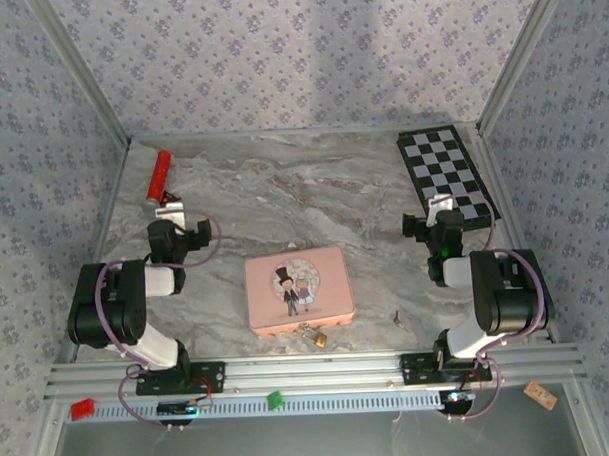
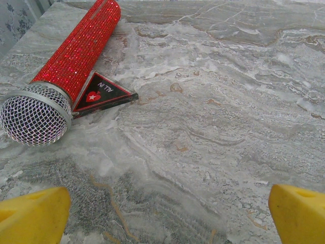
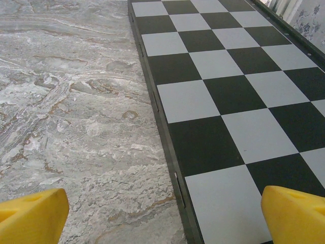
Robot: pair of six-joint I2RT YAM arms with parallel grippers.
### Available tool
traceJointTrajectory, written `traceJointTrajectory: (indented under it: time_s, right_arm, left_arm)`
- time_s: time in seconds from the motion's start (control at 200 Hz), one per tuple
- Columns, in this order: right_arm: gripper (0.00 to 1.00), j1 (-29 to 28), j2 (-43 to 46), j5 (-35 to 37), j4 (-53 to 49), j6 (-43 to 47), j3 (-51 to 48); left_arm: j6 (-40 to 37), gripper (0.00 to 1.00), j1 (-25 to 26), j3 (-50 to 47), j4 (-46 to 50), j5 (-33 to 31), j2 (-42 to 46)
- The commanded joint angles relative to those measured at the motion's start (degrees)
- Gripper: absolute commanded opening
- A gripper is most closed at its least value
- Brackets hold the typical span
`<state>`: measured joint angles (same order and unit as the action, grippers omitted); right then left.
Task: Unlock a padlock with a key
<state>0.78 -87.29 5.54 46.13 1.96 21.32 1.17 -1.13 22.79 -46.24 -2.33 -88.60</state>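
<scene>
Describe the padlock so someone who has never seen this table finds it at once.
Start at the pink picture tin in the middle of the marble table. At the tin's near edge, toward the arm bases, lies the padlock. It is tiny and brass-gold, unlike the thin dark key off to its right.

you have bare marble table (image 1: 314, 203) open across the middle, from the pink tin (image 1: 299, 290) back to the far wall. the tin walls off the padlock (image 1: 315, 335) from behind, and the front rail (image 1: 309, 368) lies near it. a red microphone (image 2: 66, 66) and a triangular card (image 2: 104, 91) lie ahead-left of your left gripper (image 2: 162, 218). the checkerboard (image 3: 228, 101) edge rises just ahead of your right gripper (image 3: 162, 218).
</scene>
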Motion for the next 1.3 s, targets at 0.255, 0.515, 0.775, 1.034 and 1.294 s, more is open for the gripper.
traceJointTrajectory:
  time_s: [0.255, 0.515, 0.775, 1.034, 1.294]
  right_arm:
    - [0.99, 0.28, -0.06, -0.29, 0.89, -0.65, 0.98]
    - [0.99, -1.6, 5.21, -2.27, 0.97, 2.72, -1.53]
    - [0.99, -5.96, 22.71, 2.41, -27.63, -4.42, 8.17]
    - [0.99, -5.5, 33.96, -6.96, -59.74, -23.54, 22.61]
    - [0.99, 2.1, 43.17, -18.43, -71.27, -34.13, 20.63]
  left_arm:
    - [0.42, 1.0, -0.28, 1.13, 0.01, 0.91, 0.7]
    - [1.31, 1.0, 3.58, 4.91, 13.81, -10.21, 8.75]
    - [8.97, 1.0, 7.73, 7.4, 35.68, -17.25, 26.91]
    - [36.46, 1.0, 7.72, 13.18, 63.39, -13.98, 46.75]
    - [42.65, 1.0, 6.2, 8.65, 70.49, -5.17, 63.5]
